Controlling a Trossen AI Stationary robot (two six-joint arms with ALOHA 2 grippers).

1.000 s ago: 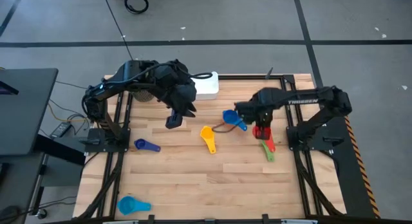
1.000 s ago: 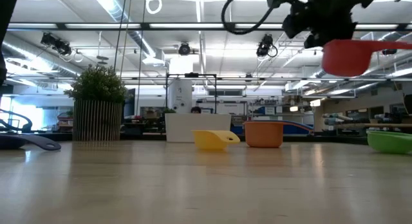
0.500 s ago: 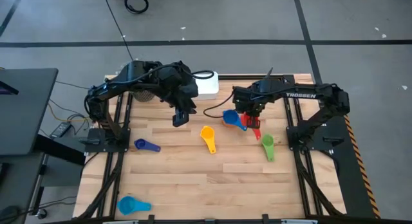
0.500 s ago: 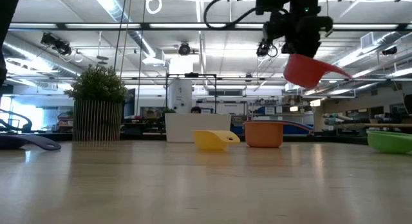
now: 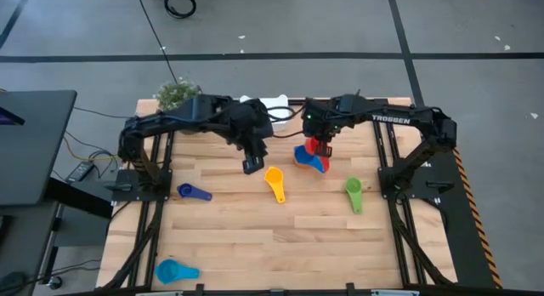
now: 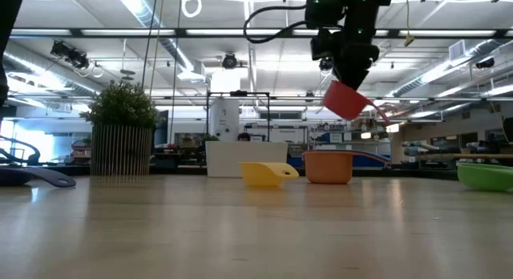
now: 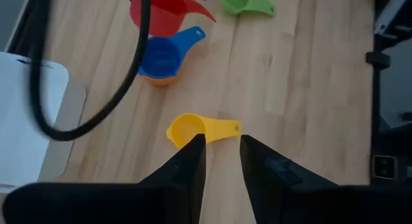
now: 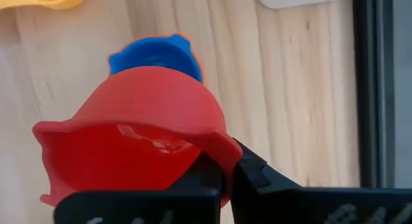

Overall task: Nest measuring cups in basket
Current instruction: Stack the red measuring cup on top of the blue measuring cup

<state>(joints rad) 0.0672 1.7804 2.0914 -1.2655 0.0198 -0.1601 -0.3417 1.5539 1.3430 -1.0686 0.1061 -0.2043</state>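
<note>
My right gripper is shut on the red measuring cup and holds it in the air just above the blue cup, which sits nested in the orange cup. My left gripper hovers open above the table, close to the yellow cup, touching nothing. The green cup lies to the right, a small blue cup to the left and a light blue cup at the near left corner. The white basket stands at the far edge, partly hidden by the arms. My right gripper pinches the red cup by the wall of its bowl at the rim, coming from above and pointing down. The cup is lifted clear and hangs tilted below the fingers, with its handle sticking out sideways.
A potted green plant stands at the far left corner beside the basket. A black cable runs across in front of the left wrist camera. The near half of the wooden table holds only the light blue cup.
My right gripper has carried the red cup from above the green cup toward the table's left and far edge, lowering it over the blue cup; the cup has tipped. My left gripper has moved toward the right, nearer the yellow cup, uncovering the plant.
</note>
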